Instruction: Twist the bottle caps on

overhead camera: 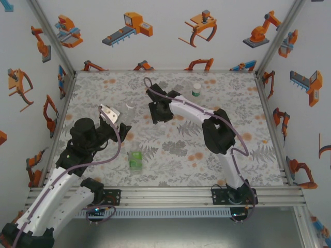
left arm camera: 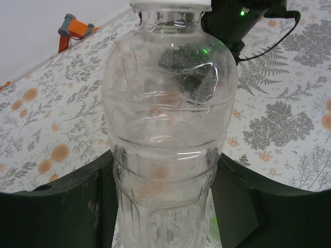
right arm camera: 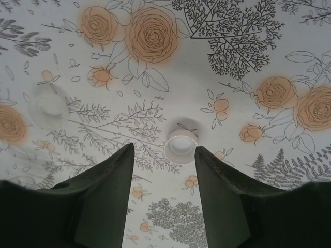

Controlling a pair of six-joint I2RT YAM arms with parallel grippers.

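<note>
My left gripper (left arm camera: 165, 206) is shut on the lower body of a clear bottle (left arm camera: 168, 129), which stands upright between its fingers; a white cap (left arm camera: 170, 4) sits on its neck. In the top view that bottle (overhead camera: 129, 110) is at the left gripper (overhead camera: 124, 123). My right gripper (right arm camera: 164, 149) hangs open over the mat, and a small white cap (right arm camera: 180, 146) lies between its fingertips, close against the right one. A second, pale translucent cap (right arm camera: 49, 106) lies further left. The right gripper (overhead camera: 156, 114) is right of the held bottle.
A short green-tinted bottle (overhead camera: 135, 160) stands near the front middle of the flower-printed mat (overhead camera: 227, 98). A clear bottle with a green neck band and white top (overhead camera: 196, 89) stands at the back. Walls enclose the table on three sides.
</note>
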